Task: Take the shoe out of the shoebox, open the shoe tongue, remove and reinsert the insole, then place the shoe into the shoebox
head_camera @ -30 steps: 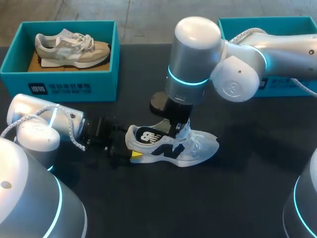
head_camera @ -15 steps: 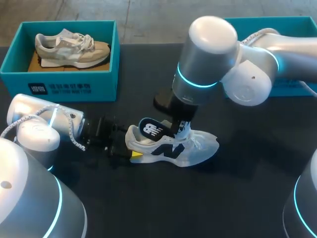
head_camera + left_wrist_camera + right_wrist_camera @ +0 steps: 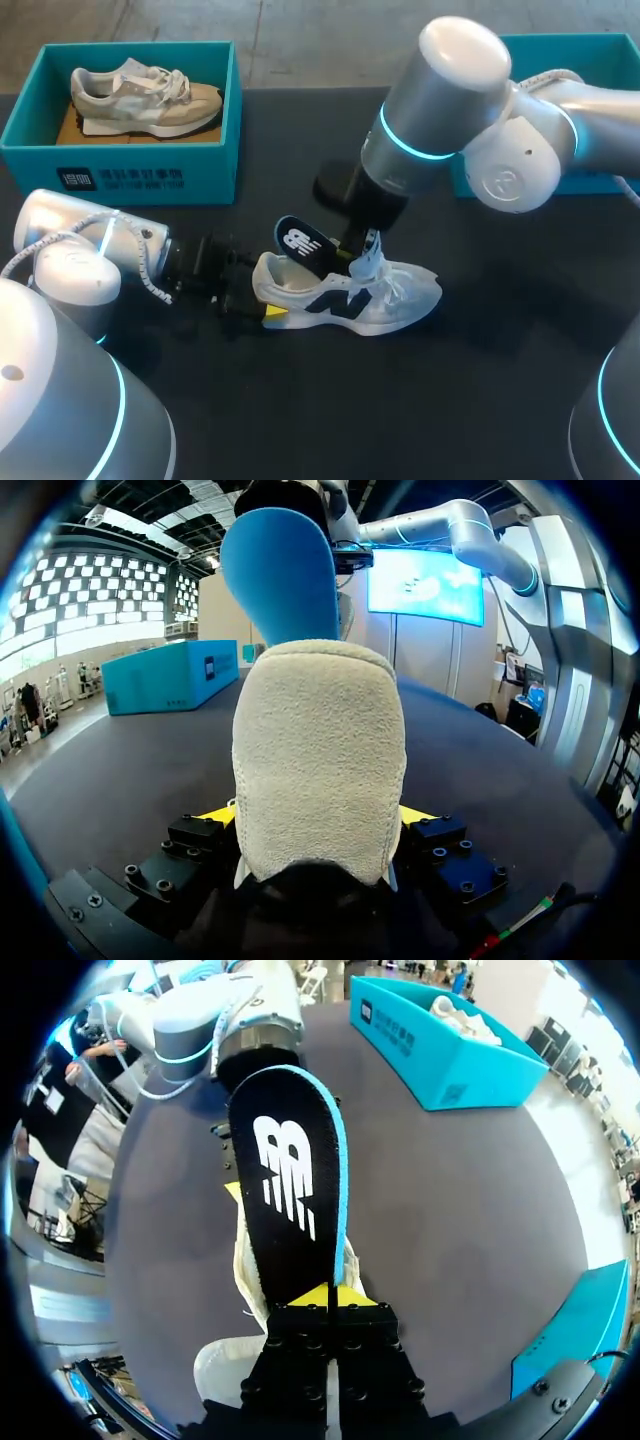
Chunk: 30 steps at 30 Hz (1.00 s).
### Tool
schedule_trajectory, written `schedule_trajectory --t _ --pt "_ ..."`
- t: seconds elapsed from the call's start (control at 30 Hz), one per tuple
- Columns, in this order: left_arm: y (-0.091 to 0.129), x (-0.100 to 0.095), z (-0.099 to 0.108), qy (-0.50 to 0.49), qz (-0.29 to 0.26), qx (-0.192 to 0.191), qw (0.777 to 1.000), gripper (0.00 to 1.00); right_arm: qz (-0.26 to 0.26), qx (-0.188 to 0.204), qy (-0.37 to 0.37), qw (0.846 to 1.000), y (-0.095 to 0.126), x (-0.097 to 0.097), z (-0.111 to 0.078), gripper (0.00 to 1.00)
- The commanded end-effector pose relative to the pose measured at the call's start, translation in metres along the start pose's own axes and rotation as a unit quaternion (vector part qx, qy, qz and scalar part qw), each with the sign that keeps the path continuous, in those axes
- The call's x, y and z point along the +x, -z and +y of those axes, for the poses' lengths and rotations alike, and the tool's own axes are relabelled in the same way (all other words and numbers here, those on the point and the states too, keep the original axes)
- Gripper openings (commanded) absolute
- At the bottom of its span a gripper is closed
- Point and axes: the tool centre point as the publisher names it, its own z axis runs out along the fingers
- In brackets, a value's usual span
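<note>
Dark tabletop (image 3: 480, 400) is carrying the white shoe (image 3: 345, 295) mid-table, the left gripper (image 3: 262, 305) is clamping its heel with fingers mostly hidden, the right gripper (image 3: 328, 1297) is pinching the black insole (image 3: 290, 1180) tilting out, front end hidden, and farther back the left shoebox (image 3: 120, 160) is holding a beige shoe (image 3: 140, 95), the right arm (image 3: 450, 110) covering part of the right shoebox (image 3: 600, 45).
</note>
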Motion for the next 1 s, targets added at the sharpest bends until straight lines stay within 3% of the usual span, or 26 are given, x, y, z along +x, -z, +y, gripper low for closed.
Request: schedule_trajectory --t 0.03,0.33,0.6,0.63,0.7,0.83,1.0 --pt "0.000 0.001 0.003 0.000 0.000 -0.002 1.000 0.00 0.014 0.000 0.010 1.000 -0.005 -0.004 0.012 0.00" --pt "0.000 0.001 0.003 0.000 0.000 -0.002 1.000 0.00 0.028 -0.001 0.036 0.999 -0.016 -0.001 0.032 0.00" --pt "0.000 0.001 0.003 0.000 0.000 -0.002 1.000 0.00 0.033 -0.003 0.040 0.999 -0.020 0.000 0.035 0.00" --pt "0.000 0.001 0.003 0.000 0.000 -0.002 1.000 0.00 0.032 -0.004 0.040 0.999 -0.020 0.000 0.035 0.19" --pt "0.000 0.001 0.003 0.000 0.000 -0.002 1.000 0.00 0.029 -0.004 0.040 0.999 -0.018 0.001 0.035 0.33" --pt "0.000 0.001 0.003 0.000 0.000 -0.002 1.000 0.00 0.021 -0.003 0.040 0.999 -0.013 0.001 0.035 0.44" --pt "0.000 0.001 0.003 0.000 0.000 -0.002 1.000 0.00 0.008 -0.001 0.039 0.999 -0.003 0.002 0.035 0.45"
